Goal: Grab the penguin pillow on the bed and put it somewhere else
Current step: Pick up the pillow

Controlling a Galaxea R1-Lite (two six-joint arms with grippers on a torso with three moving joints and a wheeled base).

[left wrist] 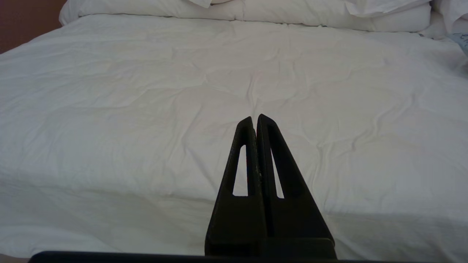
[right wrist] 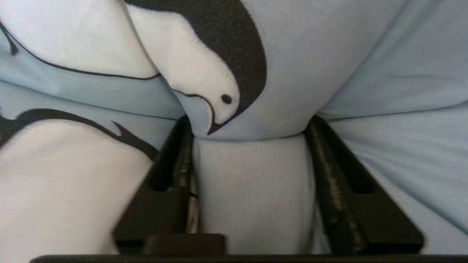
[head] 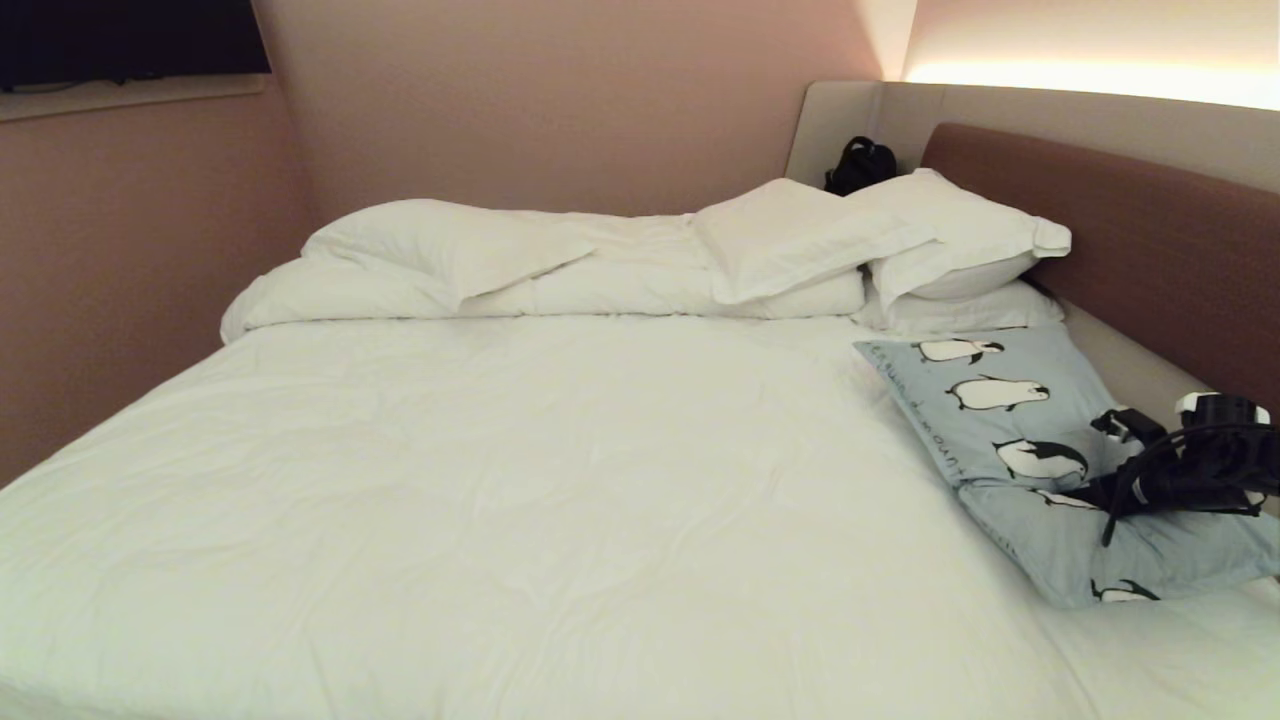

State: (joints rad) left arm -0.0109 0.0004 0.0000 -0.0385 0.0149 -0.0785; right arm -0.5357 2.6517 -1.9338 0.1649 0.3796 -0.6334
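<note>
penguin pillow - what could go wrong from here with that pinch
The right pincer grips only a bunched fold of the penguin pillow, so the soft fabric may slip out on lifting. The pillow lies at the bed's edge by the headboard and could drag against it or snag.

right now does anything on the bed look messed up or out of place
Only the penguin pillow, at the bed's right edge near the brown headboard. It is buckled across its middle where the right hand pinches a fold of it between its fingers. The white pillows and folded duvet look undisturbed.
</note>
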